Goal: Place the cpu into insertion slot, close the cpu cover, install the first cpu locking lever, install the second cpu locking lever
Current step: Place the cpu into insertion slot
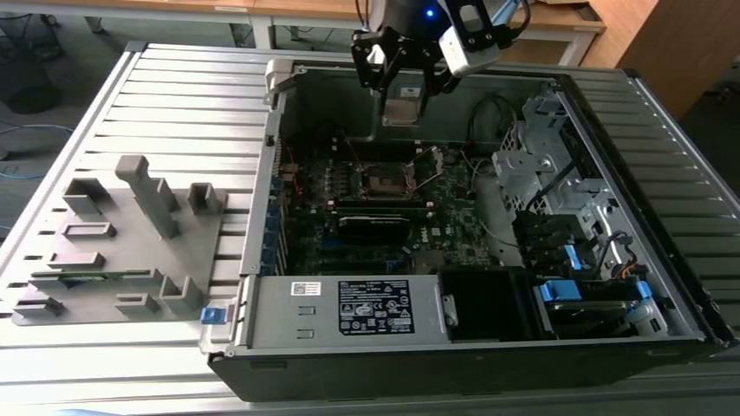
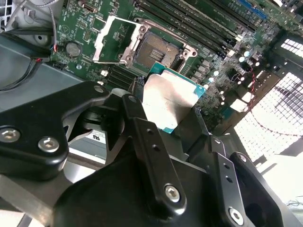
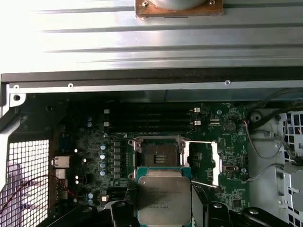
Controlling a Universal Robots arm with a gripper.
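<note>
the fingers [image 2: 137, 118] grip the cpu [image 2: 171, 101] by its edges, hanging above the open insertion slot [image 2: 158, 49], apart from it. a tilted or off-square descent could bend the socket pins. the opened cpu cover [image 2: 111, 40] lies just beside the slot, and the case wall [image 1: 335, 104] stands near the gripper [image 1: 403, 91], so side room is tight

We take this for a robotics lab or test workshop. We see an opened computer case [image 1: 463, 373] lying on a ribbed metal bench [image 1: 173, 95], a grey jig [image 1: 127, 269] with part holders beside it, wooden desks [image 1: 301, 9] behind, and a robot gripper [image 1: 403, 97] holding a cpu [image 1: 403, 113] above the bare board [image 1: 335, 251].
</note>
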